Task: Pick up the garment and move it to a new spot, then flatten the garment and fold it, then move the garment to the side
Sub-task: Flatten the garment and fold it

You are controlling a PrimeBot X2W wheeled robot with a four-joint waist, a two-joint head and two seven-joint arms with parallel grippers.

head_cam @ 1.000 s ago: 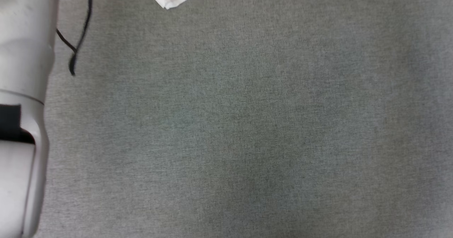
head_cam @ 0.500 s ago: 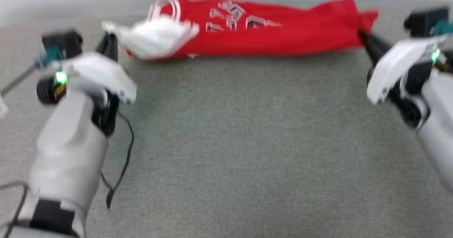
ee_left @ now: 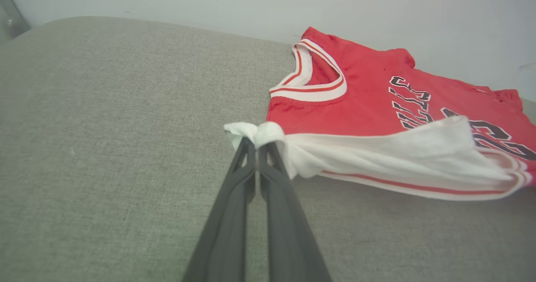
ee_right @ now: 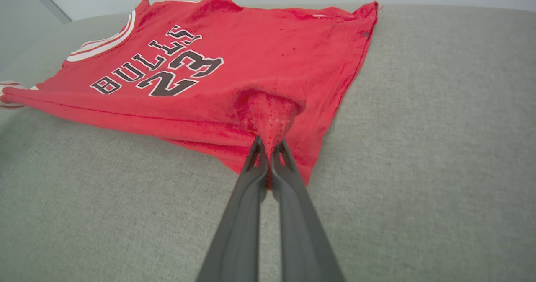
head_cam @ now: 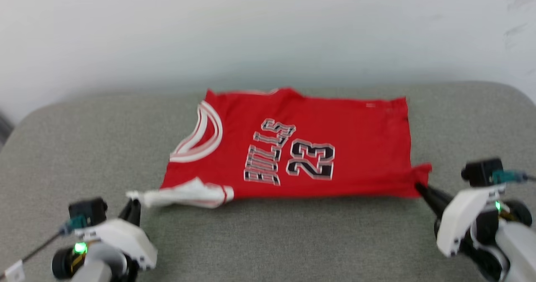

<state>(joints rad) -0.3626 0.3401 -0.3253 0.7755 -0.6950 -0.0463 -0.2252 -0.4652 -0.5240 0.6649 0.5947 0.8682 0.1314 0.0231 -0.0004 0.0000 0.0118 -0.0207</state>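
garment (head_cam: 335, 122): red jersey, spread front-up on the grey padded surface (head_cam: 268, 240), just beyond both tools.
long axis: left to right across the robot's front, collar (head_cam: 205, 135) at left, hem (head_cam: 405, 139) at right.
left tool (head_cam: 134, 208): clamped on the bunched white sleeve (head_cam: 188, 194), near-left corner.
right tool (head_cam: 419, 187): clamped on the near hem corner.
nearer arm: neither, it seems; each holds its own end.
writing: "bulls" and "23", black, outlined white.
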